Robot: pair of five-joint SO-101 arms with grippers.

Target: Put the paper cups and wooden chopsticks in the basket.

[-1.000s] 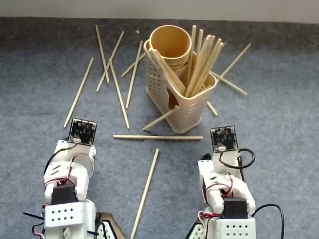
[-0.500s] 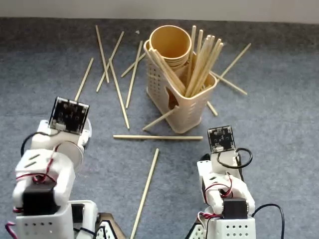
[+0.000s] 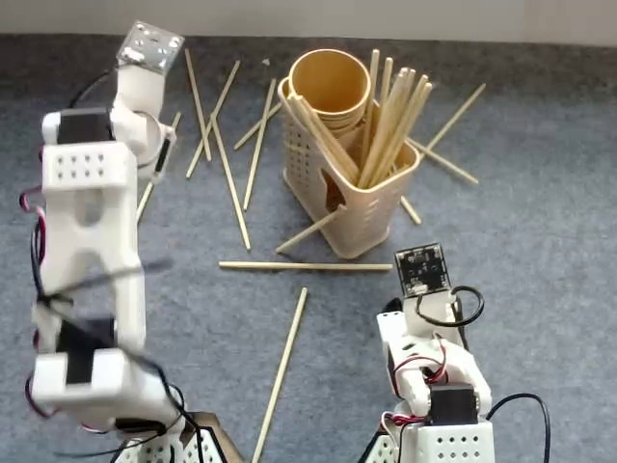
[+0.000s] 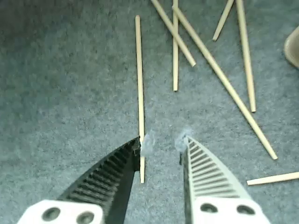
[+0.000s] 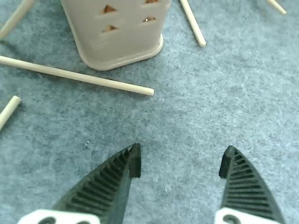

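Note:
The cream basket stands at mid-table with stacked paper cups and several wooden chopsticks upright in it. My left arm stretches to the far left, and its gripper is open well above the carpet. One loose chopstick lies along the inner edge of the black fingertip; from above this chopstick runs beneath the arm. My right gripper is open over bare carpet, short of the basket.
Loose chopsticks lie around the basket: several to its left, one flat in front, one slanting toward the near edge, and a few to its right. Grey carpet covers the table.
My left arm has swung from the near edge out to the far left, bringing its gripper up and over a loose chopstick. The right arm has barely shifted.

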